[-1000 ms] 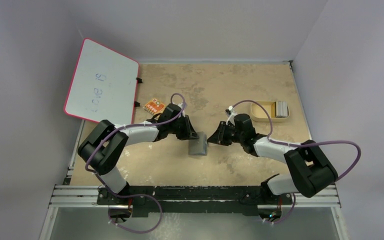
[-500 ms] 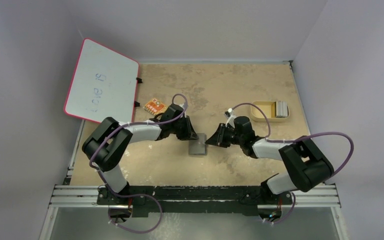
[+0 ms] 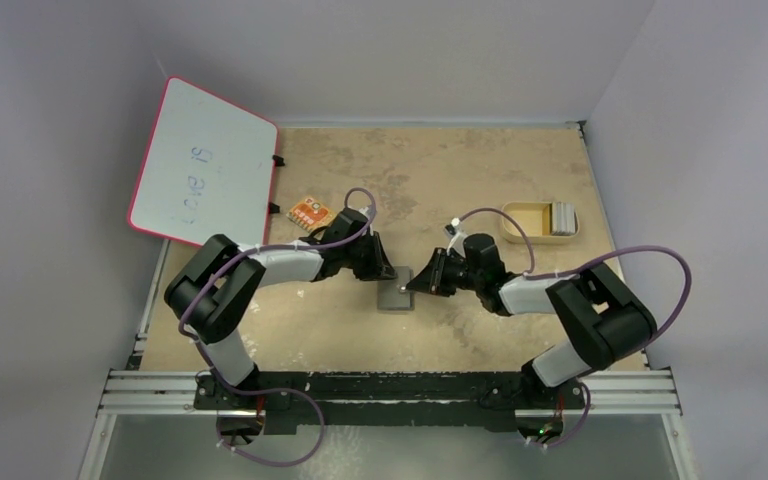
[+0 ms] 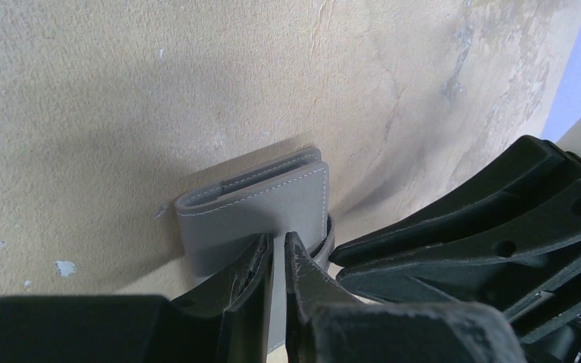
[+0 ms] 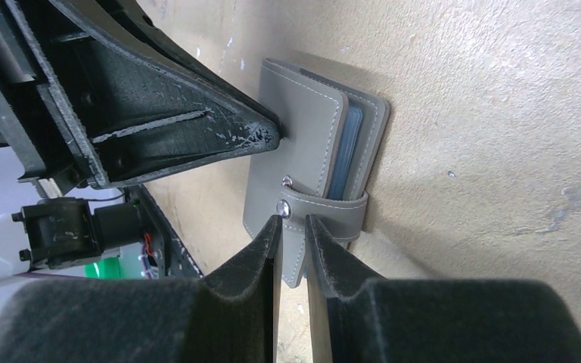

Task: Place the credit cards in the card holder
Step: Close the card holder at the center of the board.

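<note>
The grey card holder lies folded on the table between both arms, its light blue inside showing at the edge. My left gripper is shut, its tips resting on the holder's cover. My right gripper is shut to a narrow slit, tips on the strap beside the snap stud; the strap lies flat under them. In the top view the two grippers meet over the holder, left and right. The credit cards stand in a tan tray at the far right.
The tan oblong tray sits at the back right. A pink-rimmed whiteboard leans at the back left, with a small orange card near it. A metal rail runs along the near edge.
My right gripper has slid left onto the card holder's strap, its elbow swinging inward. The left gripper and the holder have stayed put.
</note>
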